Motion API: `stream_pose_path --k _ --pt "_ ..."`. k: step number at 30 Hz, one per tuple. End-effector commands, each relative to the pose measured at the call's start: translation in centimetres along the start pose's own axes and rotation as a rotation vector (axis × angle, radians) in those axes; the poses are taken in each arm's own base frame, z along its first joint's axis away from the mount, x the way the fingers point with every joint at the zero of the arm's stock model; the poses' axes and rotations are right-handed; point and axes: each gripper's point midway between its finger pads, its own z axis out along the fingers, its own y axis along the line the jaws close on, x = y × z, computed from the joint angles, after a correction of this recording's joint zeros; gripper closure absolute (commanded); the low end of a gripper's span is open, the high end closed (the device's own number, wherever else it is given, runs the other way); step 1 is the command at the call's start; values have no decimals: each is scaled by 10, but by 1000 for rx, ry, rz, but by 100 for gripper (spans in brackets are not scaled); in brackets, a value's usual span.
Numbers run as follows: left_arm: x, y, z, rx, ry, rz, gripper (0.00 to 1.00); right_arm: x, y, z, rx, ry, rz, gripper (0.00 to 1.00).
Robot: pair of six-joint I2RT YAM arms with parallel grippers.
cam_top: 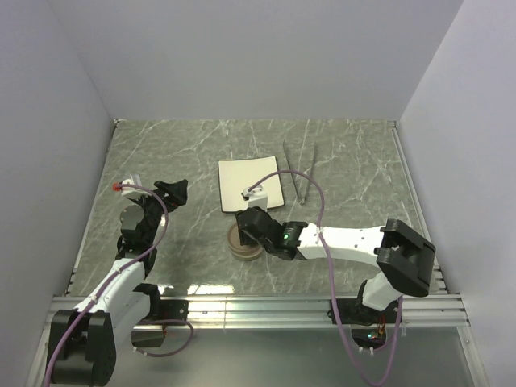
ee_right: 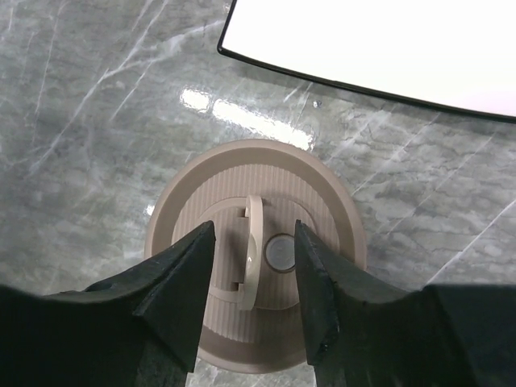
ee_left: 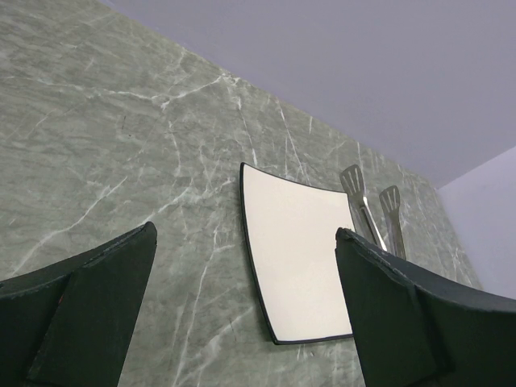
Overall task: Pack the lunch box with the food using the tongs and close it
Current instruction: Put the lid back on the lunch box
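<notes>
Soft, even overhead light fills all three views, leaving only faint shadows on the marble table (cam_top: 355, 161) in the top view. In the right wrist view a bright streak of glare lies on the table just beyond the lid (ee_right: 266, 181), and the white plate (ee_right: 387, 40) is washed out to blank white. The right gripper's fingers (ee_right: 173, 298) and the left gripper's fingers (ee_left: 89, 314) look dark and slightly soft-edged.

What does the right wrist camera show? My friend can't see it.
The right gripper, black and two-fingered, hangs open astride the small upright handle of the round brown ribbed lid. Beyond it, part of the white square black-rimmed plate lies on the grey-green marble table.
</notes>
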Motion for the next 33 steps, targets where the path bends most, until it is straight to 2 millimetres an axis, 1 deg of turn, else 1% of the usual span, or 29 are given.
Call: stream_pose_path --k 1,4,8,13,15,19,20,21,23,25,26,27,28,29,30,32,33 --pt "-7 -5 0 29 -29 -1 1 -21 3 -7 -17 -66 21 48" --pt "-6 -5 0 28 -28 -1 1 -25 2 -11 -28 -81 25 48" --pt "-6 -5 0 28 -26 -1 1 -26 -1 -17 -24 -87 32 48" --pt "-6 -5 0 27 -26 -1 1 -21 -1 -24 -51 -83 46 48" --pt "-6 -5 0 27 -26 -1 0 -15 -4 -25 -43 -73 44 48" --pt "-6 -5 0 28 -28 -1 0 -14 -6 -34 -34 -88 49 48" --pt "-6 -5 0 27 -26 -1 1 -14 -10 -36 -21 -97 51 48" --pt "-6 -5 0 27 -26 -1 1 -20 -10 -42 -29 -119 62 48" --pt "-7 -5 0 27 -29 -1 1 -24 -13 -49 -29 -144 69 48" --pt "-6 -5 0 26 -27 -1 1 -32 -16 -59 -38 -178 84 48" --pt "-7 -5 0 26 -29 -3 1 -31 -18 -61 -35 -182 78 48" --pt "-6 -5 0 25 -28 -1 1 -36 -22 -67 -27 -205 89 48" --pt "-7 -4 0 23 -29 -3 1 -38 -25 -69 -17 -213 91 48" --pt "-6 -4 0 23 -28 -3 1 -34 -33 -70 10 -208 82 48" --pt "-6 -4 0 19 -28 -3 1 -38 -40 -73 39 -229 89 47" --pt "-7 -4 -1 19 -31 -3 1 -37 -55 -74 94 -231 82 46" --pt "-7 -3 -1 15 -31 -3 1 -40 -65 -73 119 -239 94 46"
